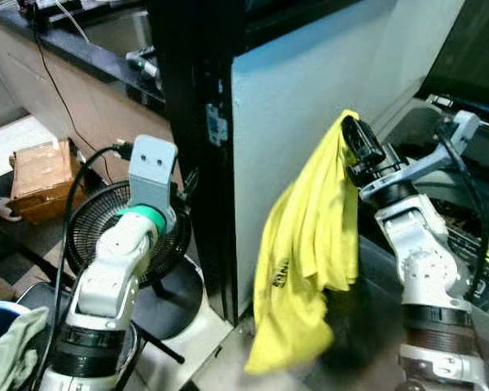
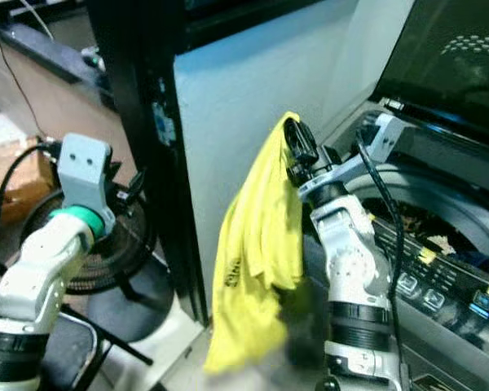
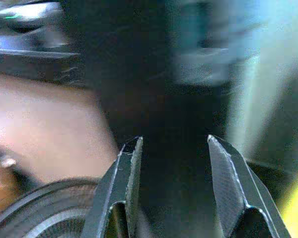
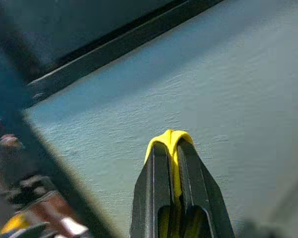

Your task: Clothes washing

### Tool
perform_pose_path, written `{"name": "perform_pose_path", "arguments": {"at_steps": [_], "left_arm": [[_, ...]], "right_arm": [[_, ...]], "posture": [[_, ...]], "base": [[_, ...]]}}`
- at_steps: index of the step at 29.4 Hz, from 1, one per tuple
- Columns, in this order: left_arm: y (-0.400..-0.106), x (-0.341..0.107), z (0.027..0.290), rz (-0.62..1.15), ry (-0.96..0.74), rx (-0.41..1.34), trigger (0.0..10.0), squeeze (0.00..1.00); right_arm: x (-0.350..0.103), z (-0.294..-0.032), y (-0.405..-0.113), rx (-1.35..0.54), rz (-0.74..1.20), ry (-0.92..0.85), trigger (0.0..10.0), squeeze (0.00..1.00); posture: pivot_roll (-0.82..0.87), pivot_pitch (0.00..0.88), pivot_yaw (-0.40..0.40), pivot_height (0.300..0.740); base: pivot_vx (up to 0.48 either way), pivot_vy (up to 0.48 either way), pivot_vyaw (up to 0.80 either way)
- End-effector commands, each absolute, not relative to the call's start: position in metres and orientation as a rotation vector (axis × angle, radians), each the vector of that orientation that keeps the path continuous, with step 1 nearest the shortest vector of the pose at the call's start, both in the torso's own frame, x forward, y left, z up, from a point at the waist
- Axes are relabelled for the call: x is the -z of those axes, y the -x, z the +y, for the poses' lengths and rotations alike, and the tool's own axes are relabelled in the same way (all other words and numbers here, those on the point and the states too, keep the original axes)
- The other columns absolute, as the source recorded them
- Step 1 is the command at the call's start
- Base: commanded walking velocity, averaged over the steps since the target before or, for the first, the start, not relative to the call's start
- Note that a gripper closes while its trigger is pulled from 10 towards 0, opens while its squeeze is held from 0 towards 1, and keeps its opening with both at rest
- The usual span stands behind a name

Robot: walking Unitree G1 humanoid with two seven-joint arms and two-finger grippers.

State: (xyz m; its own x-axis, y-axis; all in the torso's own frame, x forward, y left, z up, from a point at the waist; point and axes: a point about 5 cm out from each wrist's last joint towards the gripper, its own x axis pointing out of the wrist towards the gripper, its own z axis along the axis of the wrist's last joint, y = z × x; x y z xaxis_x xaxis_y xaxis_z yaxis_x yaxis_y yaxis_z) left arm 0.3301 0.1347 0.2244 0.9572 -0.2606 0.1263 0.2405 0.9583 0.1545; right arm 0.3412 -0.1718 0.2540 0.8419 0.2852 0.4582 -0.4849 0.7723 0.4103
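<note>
**Two arms raised, yellow garment held beside the washer**

Two silver arms are seen in the head views. At the far left, a brown cardboard box (image 1: 41, 175) is seen on the floor below a dark bench (image 1: 73, 45) that runs along the wall. A pale cloth (image 1: 8, 350) lies at the lower left edge. Behind the left arm, a black floor fan (image 1: 106, 224) stands on its round base. The left end effector (image 3: 174, 191) is held up in front of the fan, its two fingers spread apart with nothing between them.

A black vertical frame (image 1: 191, 155) and a pale blue-white panel (image 1: 301, 90) are found in the middle. In front of the panel, a yellow garment (image 1: 310, 244) hangs down in loose folds, dark print visible on its lower part. Its top fold is pinched between the pressed-together fingers of the right end effector (image 4: 173, 148), which is raised near the panel.

To the right, a top-loading washing machine (image 2: 440, 244) is seen with its lid (image 2: 456, 57) lifted, dark clothes lying in its drum (image 2: 424, 224).
</note>
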Motion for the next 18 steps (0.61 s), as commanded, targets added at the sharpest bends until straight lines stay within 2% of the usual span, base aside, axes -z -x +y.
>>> {"name": "perform_pose_path", "arguments": {"at_steps": [1, 7, 13, 18], "left_arm": [[-0.330, -0.224, 0.138, -0.142, -0.159, 0.244, 10.0, 0.00], [-0.329, -0.223, 0.135, -0.144, -0.168, 0.256, 10.0, 0.00], [-0.330, -0.228, 0.136, -0.156, -0.142, 0.242, 10.0, 0.00], [-0.329, -0.226, 0.139, -0.141, -0.099, 0.222, 10.0, 0.00]], "right_arm": [[-0.262, -0.171, -0.340, -0.425, -0.427, -0.515, 10.0, 0.00], [-0.260, -0.170, -0.342, -0.413, -0.421, -0.515, 10.0, 0.00], [-0.277, -0.169, -0.349, -0.342, -0.506, -0.576, 10.0, 0.00], [-0.284, -0.155, -0.351, -0.360, -0.506, -0.497, 10.0, 0.00]], "posture": [[0.13, 0.029, 0.080, 0.740], [0.14, 0.028, 0.066, 0.740], [0.14, 0.029, 0.058, 0.740], [0.14, 0.029, 0.058, 0.740]], "base": [[0.000, 0.000, -0.80], [0.000, 0.000, -0.80], [0.000, 0.000, -0.80], [0.000, 0.000, -0.80]]}}
